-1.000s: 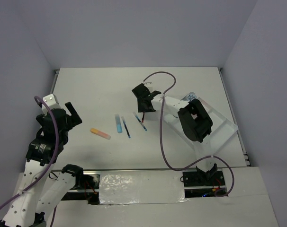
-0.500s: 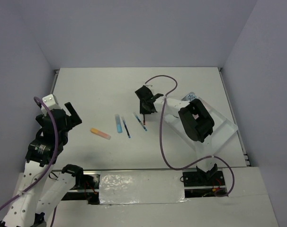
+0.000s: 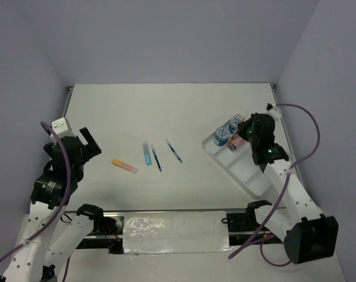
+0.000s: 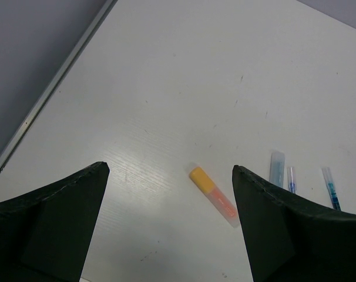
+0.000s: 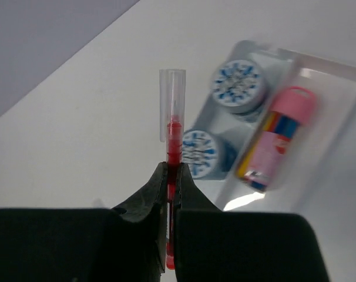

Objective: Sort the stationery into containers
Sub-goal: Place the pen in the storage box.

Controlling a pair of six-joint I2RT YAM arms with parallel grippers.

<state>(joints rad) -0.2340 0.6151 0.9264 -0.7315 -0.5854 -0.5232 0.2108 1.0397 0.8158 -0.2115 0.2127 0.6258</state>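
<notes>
Atop each tub point(image 5: 237, 86), blue-white pattern

The table point(image 4: 166, 88) is seen as matt white, with a faint grain. The tray point(image 3: 251, 173) is made of glossy, translucent white plastic. The red pen point(image 5: 173, 132) is capped in clear plastic; the marker point(image 5: 278, 138) is finished in smooth gloss. The right gripper point(image 5: 168, 173) is faced in matt black plastic.
</notes>
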